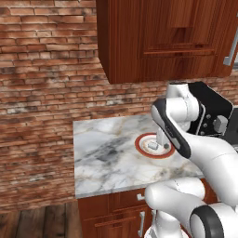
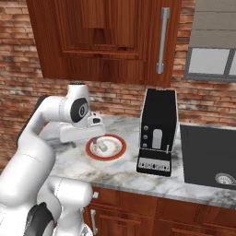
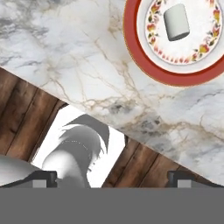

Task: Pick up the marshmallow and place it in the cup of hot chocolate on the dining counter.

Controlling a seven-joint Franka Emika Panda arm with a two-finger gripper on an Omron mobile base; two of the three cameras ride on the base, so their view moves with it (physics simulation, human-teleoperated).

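The marshmallow (image 3: 176,22), a small pale block, lies on a round white plate with a red rim (image 3: 131,48) on a marble wall counter (image 1: 107,158). It also shows as a pale block, the marshmallow (image 2: 103,147), on the plate (image 2: 116,152). My gripper (image 3: 112,180) is open and holds nothing. It hangs above the counter's front edge, just short of the plate and beside the marshmallow, gripper (image 2: 95,144). The cup of hot chocolate and the dining counter are out of view.
A black coffee machine (image 2: 158,131) stands right of the plate, with a dark sink (image 2: 209,156) beyond it. Wooden wall cabinets (image 2: 106,37) hang overhead. Brick wall lies behind, and wooden floor (image 1: 42,223) to the counter's left.
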